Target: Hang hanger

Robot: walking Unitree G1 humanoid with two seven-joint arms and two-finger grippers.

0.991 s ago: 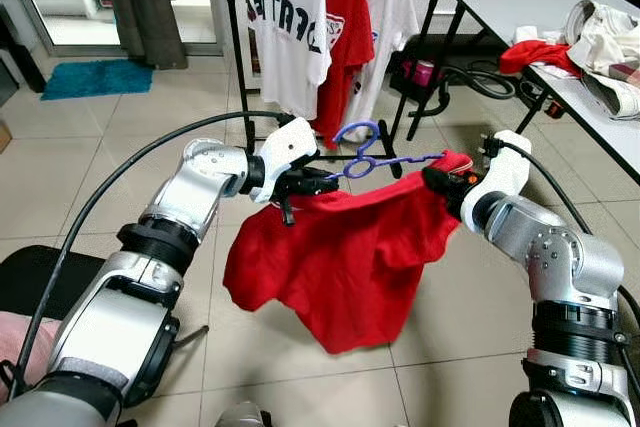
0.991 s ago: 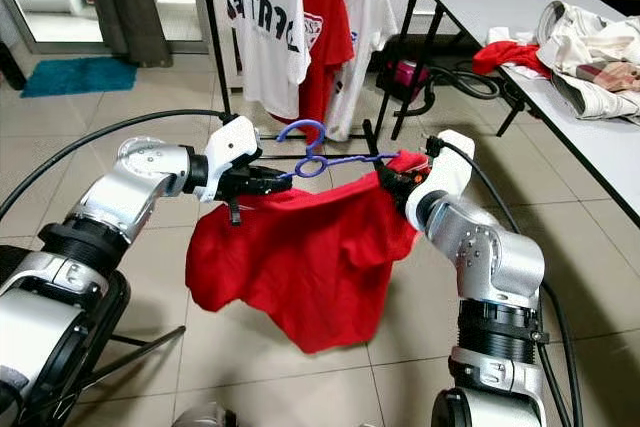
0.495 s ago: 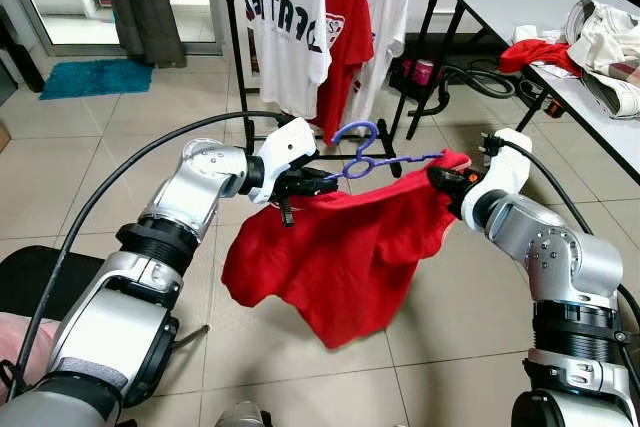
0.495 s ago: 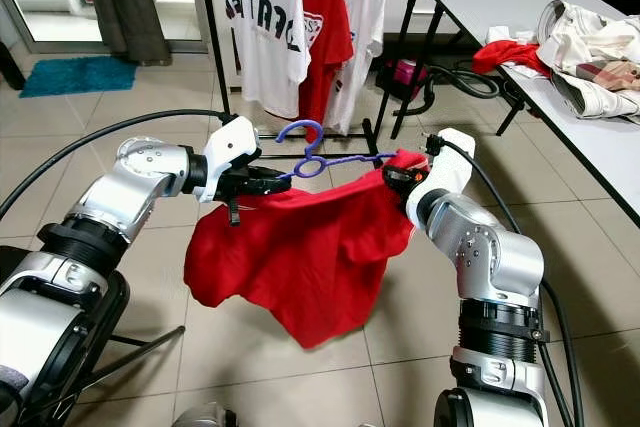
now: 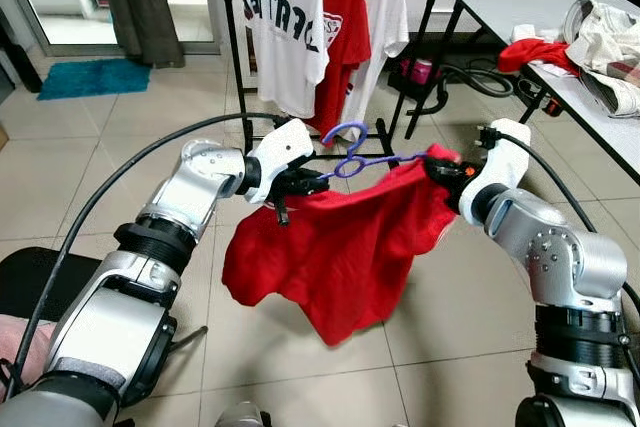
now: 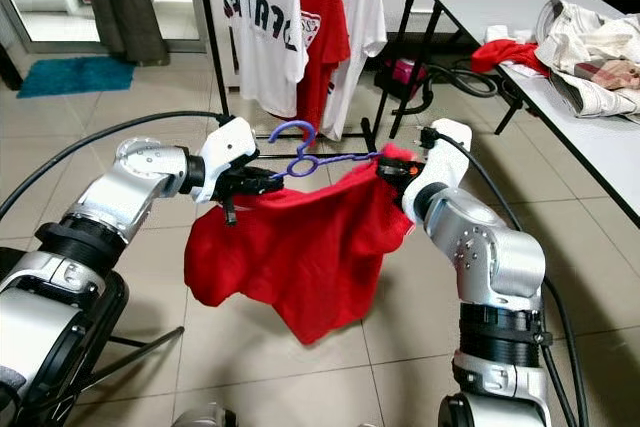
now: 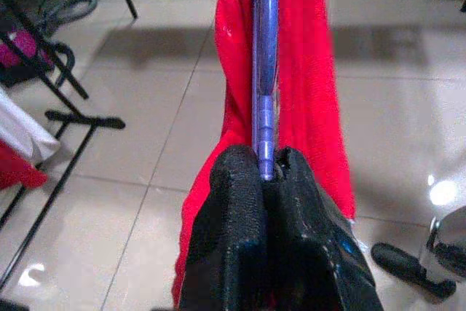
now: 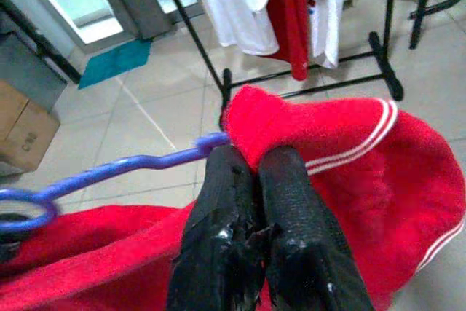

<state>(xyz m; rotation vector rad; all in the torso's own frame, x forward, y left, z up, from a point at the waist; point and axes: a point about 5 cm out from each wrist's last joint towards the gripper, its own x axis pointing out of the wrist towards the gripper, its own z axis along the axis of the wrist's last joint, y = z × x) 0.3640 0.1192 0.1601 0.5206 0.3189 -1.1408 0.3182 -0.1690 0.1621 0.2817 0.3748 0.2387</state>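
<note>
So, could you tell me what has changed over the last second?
Both grippers have kept the purple hanger and the red shirt nearly still. The left gripper stays clamped on one hanger end; the right gripper still pinches the shirt's cloth by the other.

A red shirt with white-striped trim drapes a purple hanger.

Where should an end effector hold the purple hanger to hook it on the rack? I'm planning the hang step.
Hold the purple hanger by its two arm ends, coming in from each side; the left end effector holds one end now. That leaves the raised hook free above the red shirt.
</note>
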